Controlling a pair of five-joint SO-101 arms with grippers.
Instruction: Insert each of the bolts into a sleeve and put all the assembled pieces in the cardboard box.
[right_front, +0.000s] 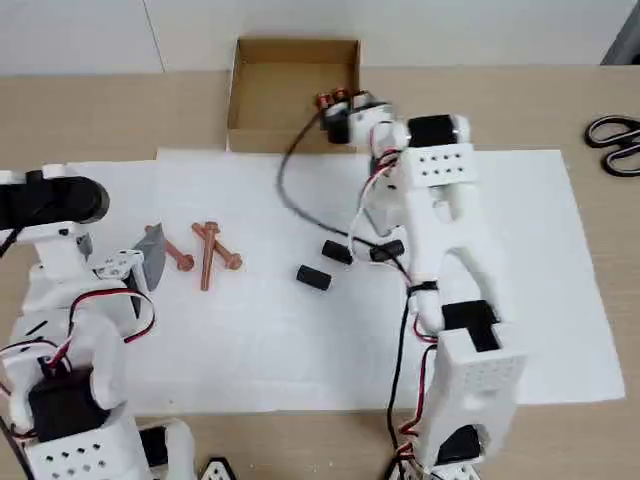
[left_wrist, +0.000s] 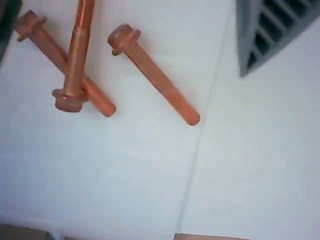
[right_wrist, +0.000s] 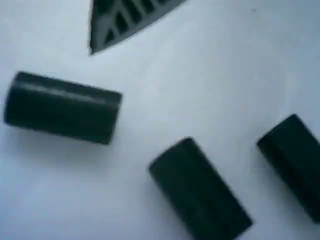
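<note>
1. Bolts (right_front: 207, 255) lie on the paper (right_front: 250, 340) beside my left claw (right_front: 150, 256), which gapes wide, empty
2. Sleeves (right_front: 313, 277) lie mid-paper
3. Right claw (right_front: 336, 108) is by the sleeves; I cannot tell its grip

Three loose bolts (left_wrist: 155, 75) (two crossed), three black sleeves (right_wrist: 62, 107), one cardboard box (right_front: 290, 85)

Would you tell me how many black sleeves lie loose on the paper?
3, on the paper: first sleeve nearest the bolts, second sleeve beside it, third sleeve against the right arm. Others may hide under it.
</note>
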